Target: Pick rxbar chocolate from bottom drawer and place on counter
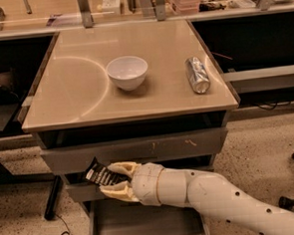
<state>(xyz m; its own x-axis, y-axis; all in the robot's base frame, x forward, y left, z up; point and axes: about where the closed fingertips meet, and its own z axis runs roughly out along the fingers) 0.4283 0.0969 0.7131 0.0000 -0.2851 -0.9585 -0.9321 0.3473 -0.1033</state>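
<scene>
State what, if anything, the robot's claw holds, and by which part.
The claw holds the rxbar chocolate by one end, pinched between both fingers; the other end sticks out, in front of the middle drawer.
</scene>
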